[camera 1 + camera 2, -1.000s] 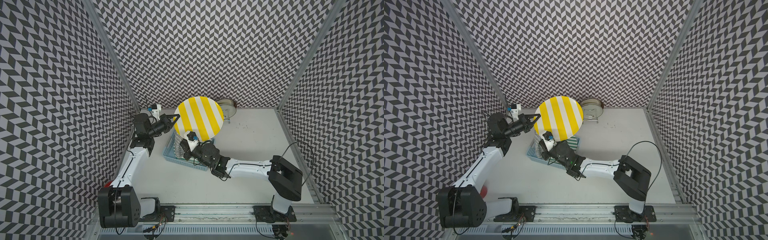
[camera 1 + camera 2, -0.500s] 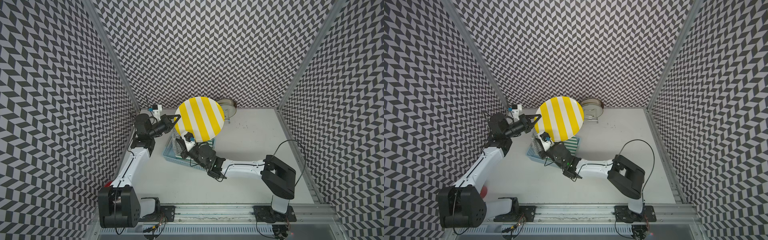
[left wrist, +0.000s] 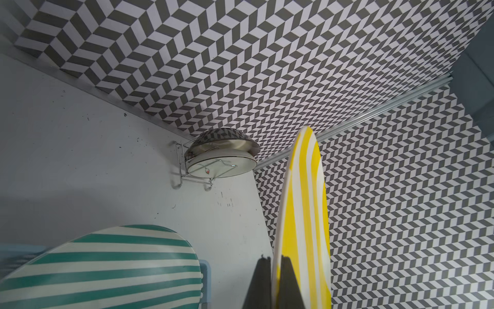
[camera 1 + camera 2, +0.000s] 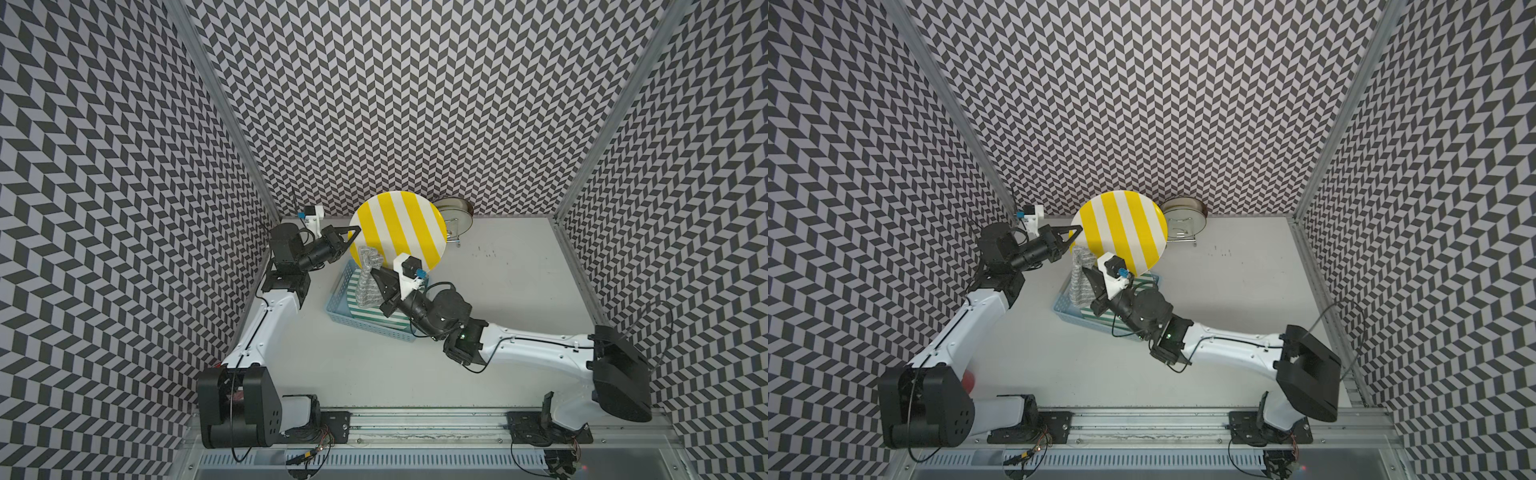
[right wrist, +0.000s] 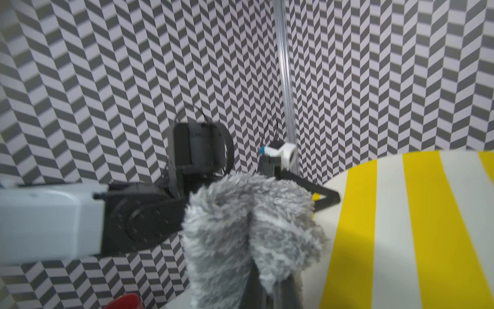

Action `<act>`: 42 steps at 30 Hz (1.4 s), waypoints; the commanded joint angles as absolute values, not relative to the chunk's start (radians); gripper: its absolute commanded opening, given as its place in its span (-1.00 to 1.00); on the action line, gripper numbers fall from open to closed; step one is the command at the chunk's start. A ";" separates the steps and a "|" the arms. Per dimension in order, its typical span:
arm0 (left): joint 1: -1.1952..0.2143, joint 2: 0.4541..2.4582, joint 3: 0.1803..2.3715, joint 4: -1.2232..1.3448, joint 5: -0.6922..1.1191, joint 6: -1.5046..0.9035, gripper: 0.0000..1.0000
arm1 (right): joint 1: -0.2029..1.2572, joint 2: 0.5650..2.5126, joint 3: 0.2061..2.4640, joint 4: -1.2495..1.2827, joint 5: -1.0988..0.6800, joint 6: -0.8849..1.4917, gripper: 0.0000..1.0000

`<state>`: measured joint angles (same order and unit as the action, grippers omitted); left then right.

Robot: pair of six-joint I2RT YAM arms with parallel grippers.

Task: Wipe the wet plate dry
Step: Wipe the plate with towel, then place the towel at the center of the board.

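Plate (image 4: 399,232) edge clamped in L pincer (image 4: 352,232) | cloth (image 4: 366,259) clamped in R pincer (image 4: 374,272)

This was a robotics lab test cell, not a kitchen. Walls (image 4: 395,104) papered in a black-and-white chevron print boxed in a bare white table (image 4: 498,270), joined at the far corners by aluminium posts (image 4: 224,112). Along the near edge ran a metal rail (image 4: 415,419) with exposed wiring, carrying the left arm (image 4: 266,328) and right arm (image 4: 536,349). The household things included a yellow-striped plate (image 4: 397,232), a grey cloth (image 4: 368,270), a blue basket (image 4: 365,327) and a wire rack (image 3: 181,171) by the far wall
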<state>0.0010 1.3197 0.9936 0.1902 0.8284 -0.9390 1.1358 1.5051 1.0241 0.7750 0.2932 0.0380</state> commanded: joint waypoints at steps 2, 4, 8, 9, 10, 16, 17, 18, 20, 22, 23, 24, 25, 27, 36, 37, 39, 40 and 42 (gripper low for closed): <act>0.012 1.313 1.019 0.202 0.845 -0.866 -1.00 | 1.134 1.373 0.941 0.834 0.377 0.084 -1.00; 0.015 1.311 1.033 0.189 0.835 -0.831 -1.00 | 1.132 1.302 0.899 0.756 0.426 0.110 -1.00; 0.015 1.314 1.059 0.171 0.833 -0.737 -1.00 | 1.121 1.163 0.820 0.530 0.545 0.207 -1.00; 0.015 1.316 1.069 0.164 0.837 -0.722 -1.00 | 1.115 1.132 0.807 0.442 0.565 0.245 -1.00; 0.016 1.319 1.078 0.159 0.843 -0.698 -1.00 | 1.107 1.104 0.792 0.358 0.592 0.289 -1.00; 0.017 1.322 1.123 0.089 0.856 -0.564 -1.00 | 1.055 0.979 0.680 -0.128 0.671 0.595 -1.00; 0.017 1.321 1.125 0.084 0.853 -0.548 -1.00 | 1.043 0.965 0.664 -0.198 0.667 0.636 -1.00; 0.018 1.319 1.127 0.081 0.850 -0.537 -1.00 | 1.031 0.957 0.648 -0.243 0.659 0.676 -1.00; 0.018 1.314 1.129 0.079 0.850 -0.522 -1.00 | 0.992 0.961 0.621 -0.327 0.627 0.758 -1.00; 0.018 1.311 1.133 0.079 0.856 -0.513 -1.00 | 0.934 0.990 0.592 -0.378 0.571 0.828 -1.00; 0.018 1.310 1.134 0.078 0.860 -0.510 -1.00 | 0.902 1.013 0.577 -0.388 0.544 0.860 -1.00; 0.018 1.309 1.132 0.078 0.862 -0.507 -1.00 | 0.878 1.031 0.560 -0.380 0.508 0.871 -1.00; 0.019 1.309 1.130 0.077 0.863 -0.504 -1.00 | 0.856 1.058 0.547 -0.367 0.472 0.871 -0.98; 0.018 1.311 1.124 0.070 0.862 -0.494 -1.00 | 0.837 1.123 0.533 -0.307 0.423 0.851 -0.83; 0.019 1.300 1.124 -0.006 0.886 -0.420 -1.00 | 0.763 1.207 0.697 -0.343 0.347 0.638 0.37; 0.019 1.298 1.124 -0.013 0.887 -0.413 -1.00 | 0.744 1.181 0.711 -0.350 0.334 0.609 0.40; 0.018 1.291 1.132 -0.037 0.907 -0.360 -1.00 | 0.700 1.105 0.729 -0.328 0.272 0.544 0.44; 0.019 1.292 1.139 -0.053 0.922 -0.339 -1.00 | 0.681 1.065 0.728 -0.301 0.236 0.513 0.45; 0.018 1.293 1.151 -0.088 0.953 -0.302 -1.00 | 0.635 0.996 0.736 -0.258 0.117 0.455 0.51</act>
<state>0.0139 1.3331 1.0954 -0.0635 0.8772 -0.3748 0.6781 1.0782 0.7074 -0.3271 0.2604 0.5774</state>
